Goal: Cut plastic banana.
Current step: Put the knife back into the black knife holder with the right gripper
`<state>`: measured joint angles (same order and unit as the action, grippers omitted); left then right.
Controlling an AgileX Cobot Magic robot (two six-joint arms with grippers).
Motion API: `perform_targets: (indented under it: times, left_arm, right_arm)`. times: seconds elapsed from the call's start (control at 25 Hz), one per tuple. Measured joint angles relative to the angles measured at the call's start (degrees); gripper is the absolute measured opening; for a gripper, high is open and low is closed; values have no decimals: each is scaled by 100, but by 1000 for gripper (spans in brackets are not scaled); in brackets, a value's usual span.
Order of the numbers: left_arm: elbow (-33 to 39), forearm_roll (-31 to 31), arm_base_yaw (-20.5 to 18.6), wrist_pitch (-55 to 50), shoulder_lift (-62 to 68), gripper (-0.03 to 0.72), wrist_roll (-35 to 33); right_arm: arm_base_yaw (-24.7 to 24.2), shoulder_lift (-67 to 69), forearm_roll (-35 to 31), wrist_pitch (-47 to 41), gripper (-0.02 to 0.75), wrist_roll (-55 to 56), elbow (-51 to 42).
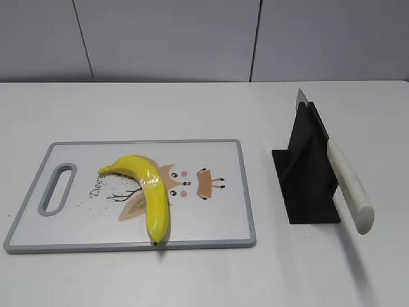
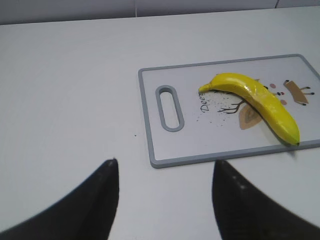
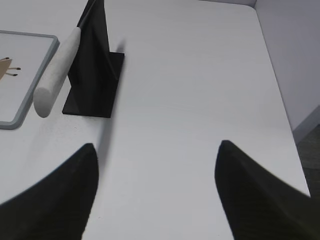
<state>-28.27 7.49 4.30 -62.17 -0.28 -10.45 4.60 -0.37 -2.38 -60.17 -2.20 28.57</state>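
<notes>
So the plastic banana [image 1: 148,192] was just lying on the cutting board [image 1: 217,230], a white one with a grey rim, a slot handle on its left end and a little cartoon deer print that the banana partly covered. It lay curved, stem end up toward the middle of the board and the dark tip right down at the near edge, basically touching the rim. Off to the right, well apart from the board, a black stand [image 1: 307,182] sat on the white table [image 1: 192,109] with a knife [image 1: 347,184] slotted into it, blade up at the back and the pale handle sticking out toward the front, tilted down. Neither arm showed up in the exterior view at all. From the wrist cams, the left gripper [image 2: 165,192] hung over bare table near the board's handle end, its jaws spread wide with nothing between them. The right gripper [image 3: 157,185] was the same deal, wide apart and empty, over the table just near the stand.
</notes>
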Motion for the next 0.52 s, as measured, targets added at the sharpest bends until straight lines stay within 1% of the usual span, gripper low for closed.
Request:
perform_targets:
  times: [0.52]
  left_arm:
    - [0,0,0,0,0,563,0]
  right_arm:
    - [0,0,0,0,580,-2,0]
